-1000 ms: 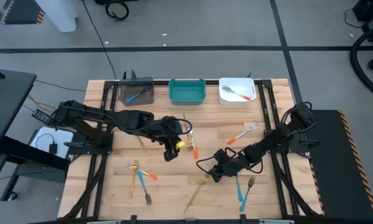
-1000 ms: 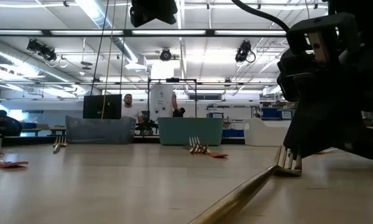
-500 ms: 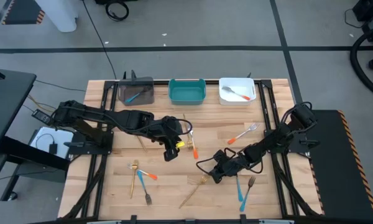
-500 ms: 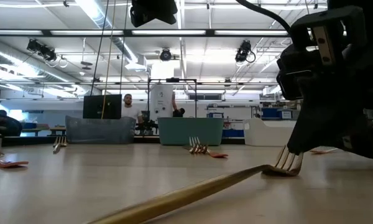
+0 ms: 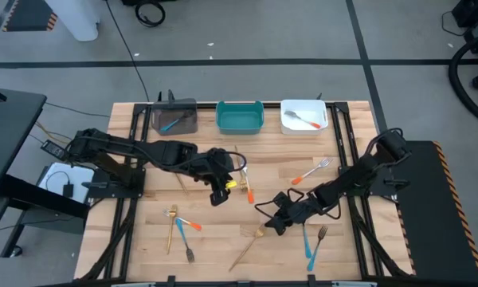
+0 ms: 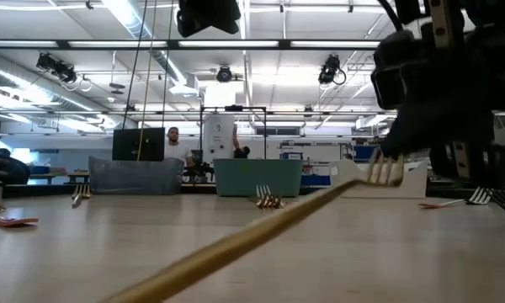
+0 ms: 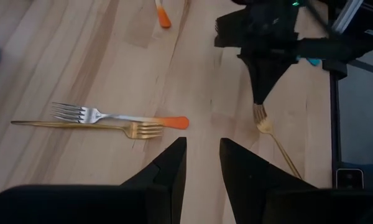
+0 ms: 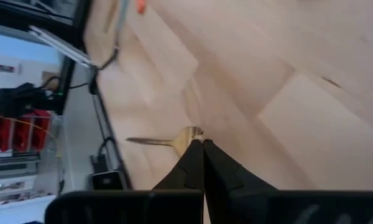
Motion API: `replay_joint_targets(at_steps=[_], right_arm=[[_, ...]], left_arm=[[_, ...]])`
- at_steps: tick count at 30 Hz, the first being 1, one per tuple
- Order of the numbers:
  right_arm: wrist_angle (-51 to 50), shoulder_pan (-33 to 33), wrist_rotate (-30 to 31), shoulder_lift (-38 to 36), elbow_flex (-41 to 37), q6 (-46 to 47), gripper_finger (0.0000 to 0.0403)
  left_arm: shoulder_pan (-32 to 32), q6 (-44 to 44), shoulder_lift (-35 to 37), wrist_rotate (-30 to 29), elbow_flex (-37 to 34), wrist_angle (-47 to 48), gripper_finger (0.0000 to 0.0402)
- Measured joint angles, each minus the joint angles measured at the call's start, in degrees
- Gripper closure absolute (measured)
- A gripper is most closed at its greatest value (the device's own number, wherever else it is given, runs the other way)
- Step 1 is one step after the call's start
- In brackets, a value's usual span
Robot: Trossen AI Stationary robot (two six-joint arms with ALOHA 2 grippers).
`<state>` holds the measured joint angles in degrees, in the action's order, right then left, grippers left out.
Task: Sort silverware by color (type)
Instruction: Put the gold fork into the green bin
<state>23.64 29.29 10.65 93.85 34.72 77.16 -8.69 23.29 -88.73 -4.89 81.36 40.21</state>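
Right gripper [image 5: 272,226] sits lower centre-right of the high view, fingers pinched closed on the head of a gold fork [image 5: 247,248]. In the low view that fork [image 6: 261,227] is tilted, head end lifted under the gripper at upper right, handle running down toward the lower left.

Left gripper [image 5: 216,196] hangs over the table [image 5: 223,239] just left of centre, fingers [image 7: 171,163] a little apart, holding nothing. In the left wrist view an orange-handled fork [image 7: 118,117] and a second gold fork [image 7: 87,127] lie side by side, touching, ahead of the fingers.

Rest of the silverware in the high view:
- orange-handled fork [image 5: 311,171] at right of centre
- blue utensil [image 5: 307,245] and a dark fork [image 5: 320,237] at lower right
- gold fork [image 5: 172,226] crossed by an orange-handled fork [image 5: 190,225] at lower left, with a blue-handled dark fork [image 5: 188,253] just below

Three bins along the top edge: grey bin [image 5: 175,117] holds a blue utensil, teal bin [image 5: 240,117] contents not visible, white bin [image 5: 303,116] holds an orange-handled utensil.
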Motion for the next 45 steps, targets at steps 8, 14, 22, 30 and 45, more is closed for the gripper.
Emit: replay_joint_targets(at_steps=[8,14,22,30,45], right_arm=[[-3.93,-3.25,0.18,-6.3,0.0,-2.66,0.0402],[-6.98,-6.37,0.42,-11.56,0.0,-6.92,0.0402],[-15.48,-10.64,0.41,-18.35,0.0,-9.24,0.0402],[-16.27,-14.85,0.37,-23.05,0.0,-12.68,0.0403],[-17.45,-39.75,-4.41,-29.05,0.0,-25.35,0.0403]], left_arm=[[1.88,-0.07,0.0,0.0,0.0,0.64,0.0297],[3.48,-0.18,0.0,0.0,0.0,2.85,0.0297],[5.83,-2.1,-0.02,0.0,0.0,5.61,0.0297],[7.72,-3.56,-0.02,0.0,0.0,8.1,0.0297],[16.78,-4.49,-0.02,0.0,0.0,6.38,0.0297]])
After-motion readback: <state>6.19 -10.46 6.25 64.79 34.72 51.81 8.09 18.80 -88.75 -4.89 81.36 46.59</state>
